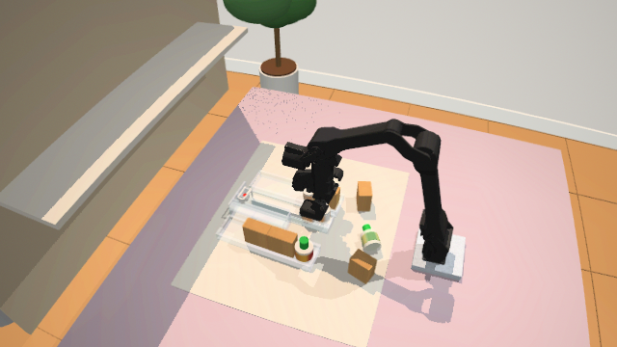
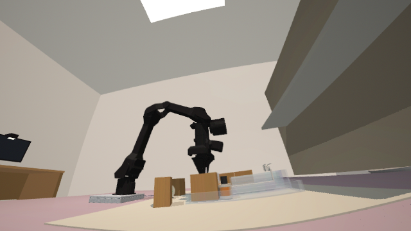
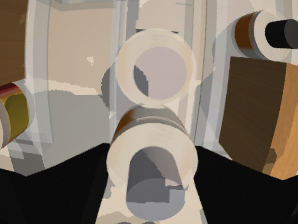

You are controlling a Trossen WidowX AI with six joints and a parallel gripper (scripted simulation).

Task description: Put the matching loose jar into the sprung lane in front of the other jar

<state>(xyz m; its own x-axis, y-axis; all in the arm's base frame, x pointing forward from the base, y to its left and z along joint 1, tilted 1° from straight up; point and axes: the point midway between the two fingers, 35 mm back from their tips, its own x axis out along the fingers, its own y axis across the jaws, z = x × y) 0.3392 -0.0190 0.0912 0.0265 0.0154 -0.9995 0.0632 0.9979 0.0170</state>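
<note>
In the wrist view my gripper is shut on a cream-lidded jar with a brown band, held upright from above. A matching cream-lidded jar stands just ahead of it in the clear sprung lane; the two look close together, but I cannot tell whether they touch. In the top view the gripper hangs over the lane's front end and hides both jars. The pusher plate sits right behind the jar in the lane. In the exterior view the gripper points down behind a brown box.
A second clear lane holds a long brown box and a green-capped jar. Another green-capped jar lies loose on the mat. Brown boxes stand nearby. A black-capped jar and a box are right of the lane.
</note>
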